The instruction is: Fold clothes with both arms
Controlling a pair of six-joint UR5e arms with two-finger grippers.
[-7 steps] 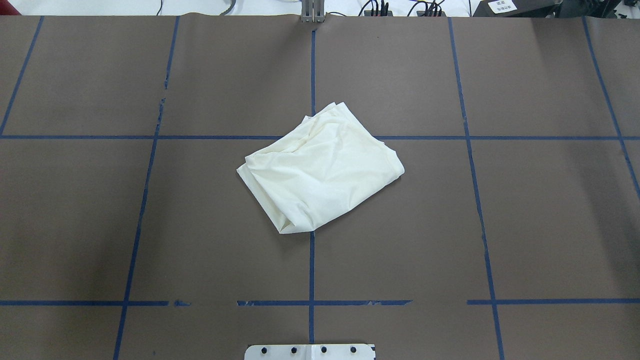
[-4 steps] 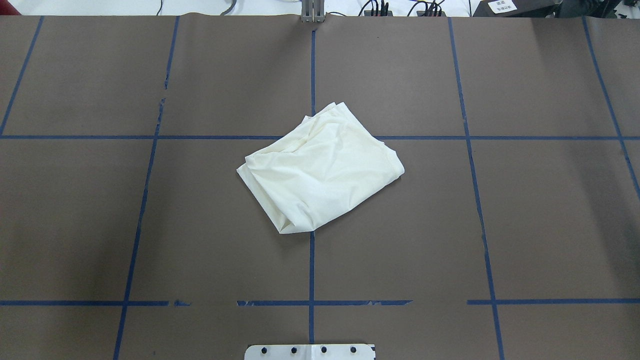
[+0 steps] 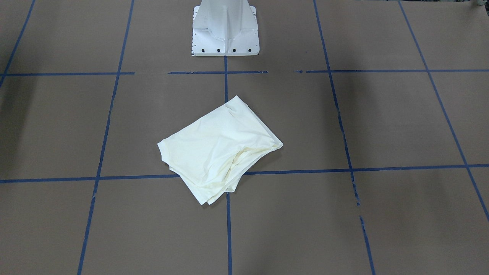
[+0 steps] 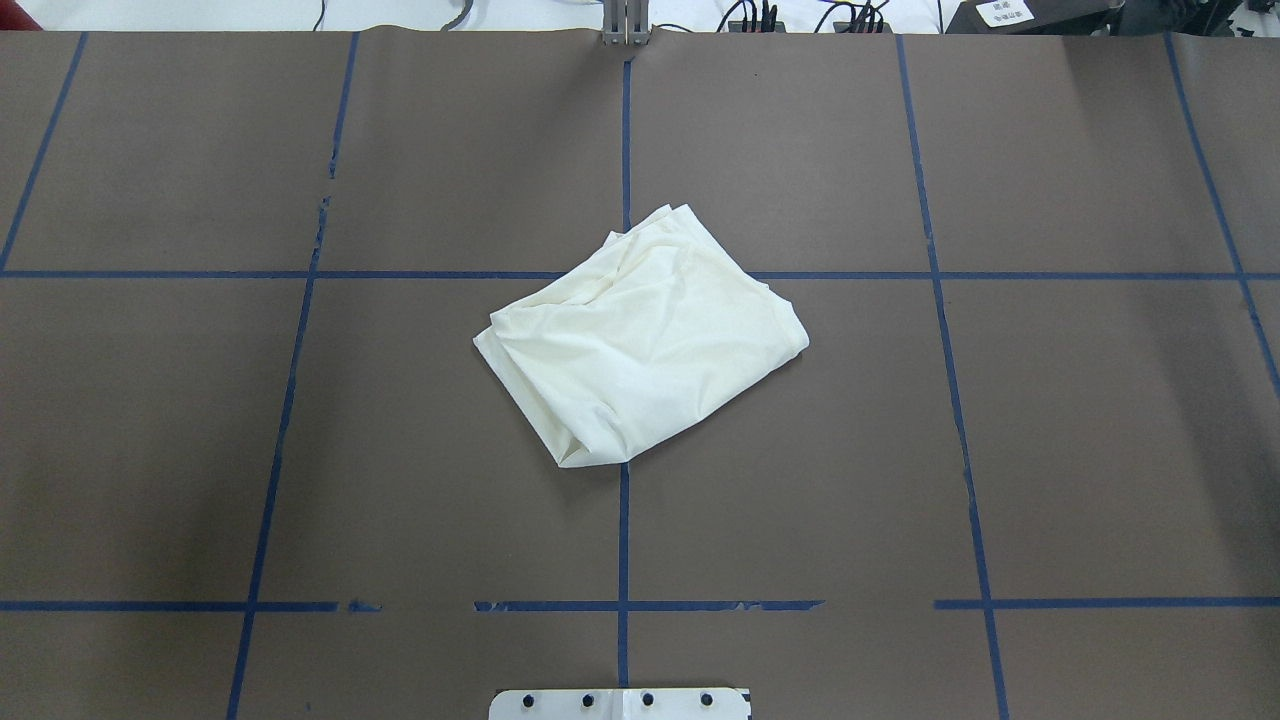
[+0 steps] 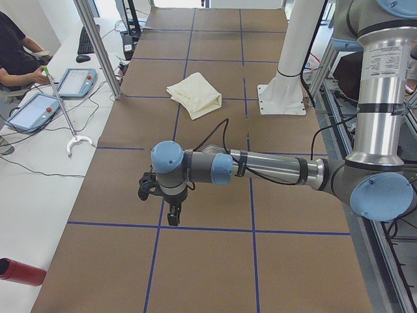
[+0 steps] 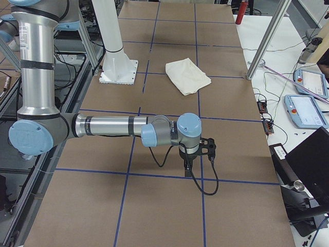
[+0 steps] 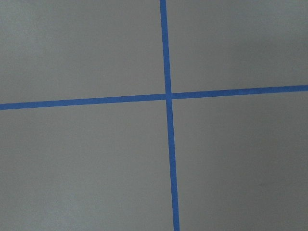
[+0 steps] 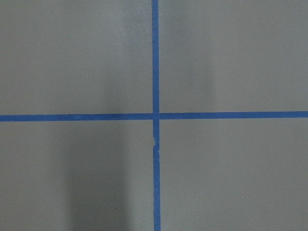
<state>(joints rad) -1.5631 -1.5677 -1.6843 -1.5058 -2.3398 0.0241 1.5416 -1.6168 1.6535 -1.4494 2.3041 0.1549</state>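
The cream T-shirt (image 4: 640, 345) lies folded in a rough, skewed rectangle at the middle of the brown table, plain side up, with no print showing. It also shows in the front view (image 3: 217, 151), the left view (image 5: 194, 93) and the right view (image 6: 187, 75). My left gripper (image 5: 171, 214) hangs over the table far out on my left, well away from the shirt. My right gripper (image 6: 188, 163) hangs far out on my right. I cannot tell whether either is open or shut. Both wrist views show only bare table with crossing blue tape.
The table (image 4: 1100, 450) is brown and gridded with blue tape lines (image 4: 623, 530). The white pedestal base (image 3: 225, 28) stands at the robot's side. An operator (image 5: 16, 55) sits with tablets (image 5: 32, 111) and a hooked stick (image 5: 62, 111) beyond the far edge.
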